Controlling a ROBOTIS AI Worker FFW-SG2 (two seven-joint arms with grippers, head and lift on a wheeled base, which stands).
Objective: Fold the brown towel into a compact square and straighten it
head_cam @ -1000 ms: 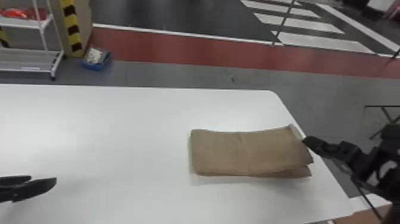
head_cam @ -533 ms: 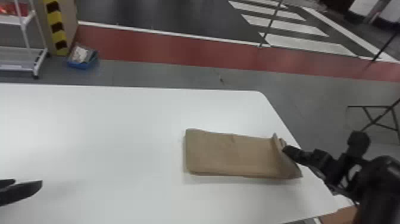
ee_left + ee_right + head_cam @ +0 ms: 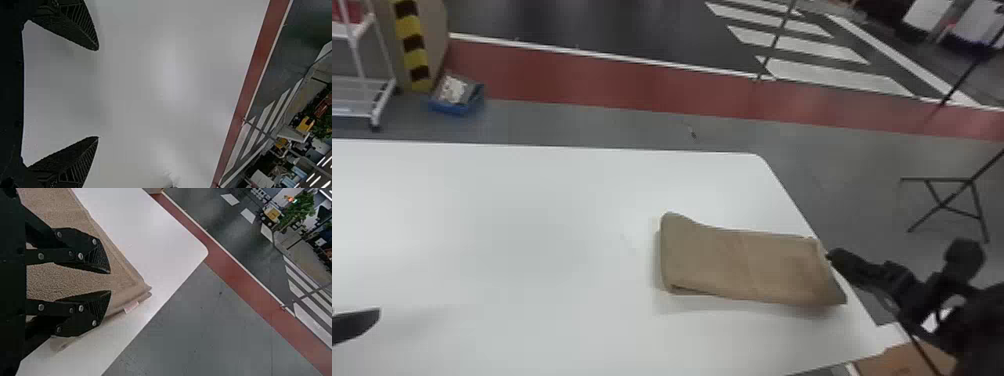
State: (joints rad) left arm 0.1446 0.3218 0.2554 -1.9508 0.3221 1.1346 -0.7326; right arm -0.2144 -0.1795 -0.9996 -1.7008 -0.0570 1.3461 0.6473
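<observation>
White tabletop is stretching across the head view, and the brown towel is lying on it toward the right, its right end sitting just beside the table's slanting side edge. Folded it is, in layers, making a rectangle longer than it is deep; the far left corner is bulging up a little, and the near right corner is running out to a skewed point. A small pale tag is poking out along one layered edge in the right wrist view.

Right at that end, the right gripper is reaching in from the right side. Over to its wrist view: the right gripper's fingers are standing apart with a modest gap, brown cloth showing between them, and nothing is being pinched. Whether a tip is touching the cloth, the views are not telling.

Well apart from the towel, the left gripper is waiting at the head view's left edge, over the table, its fingers spreading wide and holding nothing.

Beyond the tabletop, grey floor is giving way to a red strip and white crossing stripes. A white wire-shelf cart is standing far left, a blue tray is sitting near it beside a yellow-and-black striped edge, and a thin black folding frame is standing off to the right.
</observation>
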